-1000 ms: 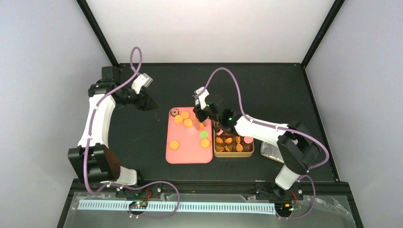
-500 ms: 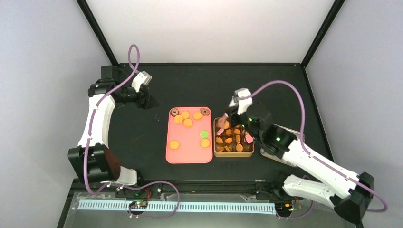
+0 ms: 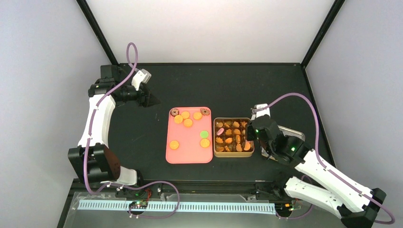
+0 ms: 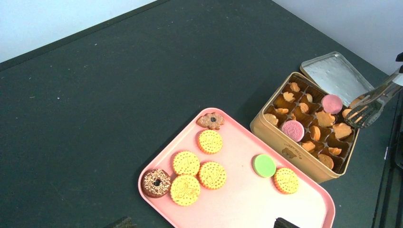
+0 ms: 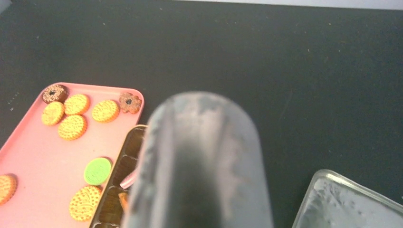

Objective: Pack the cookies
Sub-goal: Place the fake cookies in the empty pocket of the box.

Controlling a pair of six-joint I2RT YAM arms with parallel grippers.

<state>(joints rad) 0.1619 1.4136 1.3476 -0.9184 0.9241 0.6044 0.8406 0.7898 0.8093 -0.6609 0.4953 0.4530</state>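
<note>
Several round orange and yellow cookies (image 3: 188, 122), a green one (image 4: 264, 165) and two brown ones lie on the pink tray (image 3: 190, 154). More cookies (image 4: 292, 130), orange and pink, fill the gold tin (image 3: 233, 153). My right gripper (image 3: 259, 129) is shut on the metal tongs (image 4: 375, 99), whose tips hang over the tin's right side. In the right wrist view the blurred tongs (image 5: 204, 161) hide the fingers. My left gripper (image 3: 147, 98) is open and empty, up and left of the tray; its fingertips (image 4: 285, 222) just show.
The tin's silver lid (image 3: 291, 131) lies right of the tin, partly under my right arm. Tray and tin sit side by side, mid-table. Black poles and white walls stand round the dark table (image 3: 228, 85).
My right arm has swung right with the tongs, from over the tray's far right corner, across the tin, to the tin's right side. The left arm has hardly moved.
</note>
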